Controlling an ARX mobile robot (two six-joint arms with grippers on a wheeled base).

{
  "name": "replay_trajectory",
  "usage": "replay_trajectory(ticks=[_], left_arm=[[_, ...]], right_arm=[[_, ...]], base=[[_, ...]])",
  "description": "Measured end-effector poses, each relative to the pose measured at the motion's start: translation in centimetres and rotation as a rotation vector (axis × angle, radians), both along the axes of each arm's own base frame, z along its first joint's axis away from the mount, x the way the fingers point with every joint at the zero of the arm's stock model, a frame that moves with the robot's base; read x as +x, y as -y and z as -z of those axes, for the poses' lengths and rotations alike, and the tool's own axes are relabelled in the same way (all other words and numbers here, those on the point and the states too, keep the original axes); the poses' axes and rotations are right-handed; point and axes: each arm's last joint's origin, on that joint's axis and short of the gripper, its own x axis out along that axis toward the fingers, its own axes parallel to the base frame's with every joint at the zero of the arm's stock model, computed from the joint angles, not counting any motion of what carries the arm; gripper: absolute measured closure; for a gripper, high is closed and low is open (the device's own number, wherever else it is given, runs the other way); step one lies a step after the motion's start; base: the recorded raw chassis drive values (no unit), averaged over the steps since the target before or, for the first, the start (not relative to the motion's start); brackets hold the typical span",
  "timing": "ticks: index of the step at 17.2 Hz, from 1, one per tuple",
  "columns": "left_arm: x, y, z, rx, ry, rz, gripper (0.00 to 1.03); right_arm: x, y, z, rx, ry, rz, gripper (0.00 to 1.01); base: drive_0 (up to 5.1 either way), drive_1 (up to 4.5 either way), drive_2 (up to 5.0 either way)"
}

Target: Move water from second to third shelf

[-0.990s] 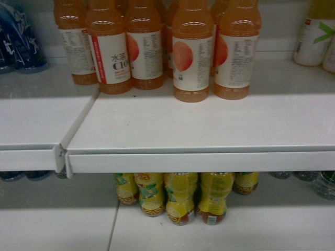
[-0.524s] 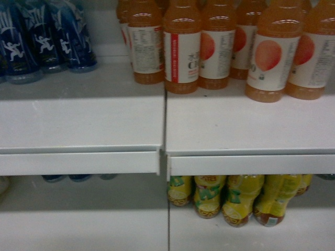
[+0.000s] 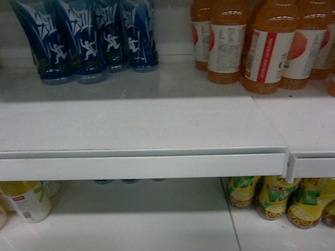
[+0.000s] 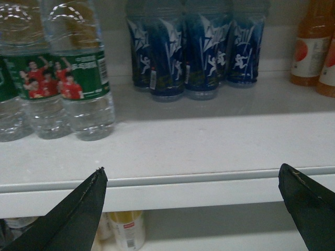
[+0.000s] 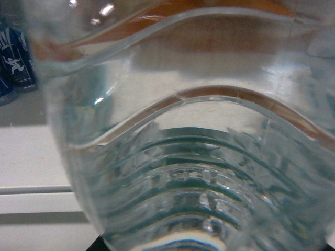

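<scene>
A water bottle (image 5: 199,157), clear and ribbed, fills the right wrist view. It sits right between the jaws of my right gripper (image 5: 209,247), whose fingers are almost wholly hidden behind it. More water bottles (image 4: 78,89) with green labels showing people in red shirts stand at the left of the shelf in the left wrist view. My left gripper (image 4: 192,172) hangs open in front of the shelf's front edge (image 4: 183,188), holding nothing. The head view shows neither gripper and no water.
Blue bottles (image 3: 84,42) stand at the back left of the white shelf (image 3: 141,125), orange drink bottles (image 3: 261,47) at the back right. On the shelf below are yellow bottles (image 3: 277,196) at the right and a white-labelled bottle (image 3: 29,201) at the left.
The head view has swung left along the shelf. The orange and yellow bottles have slid to the right of the frame, and the blue bottles have come fully into view.
</scene>
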Motion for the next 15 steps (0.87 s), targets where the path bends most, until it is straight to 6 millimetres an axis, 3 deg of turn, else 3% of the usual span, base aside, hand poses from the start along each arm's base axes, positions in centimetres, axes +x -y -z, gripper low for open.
replay_trajectory(ticks=[15], left_arm=[[0.0,0.0,0.0,0.0,0.0,-0.001,0.05]], right_arm=[[0.0,0.0,0.03,0.0,-0.003,0.0,0.61]], base=[[-5.1,2.4,2.4]])
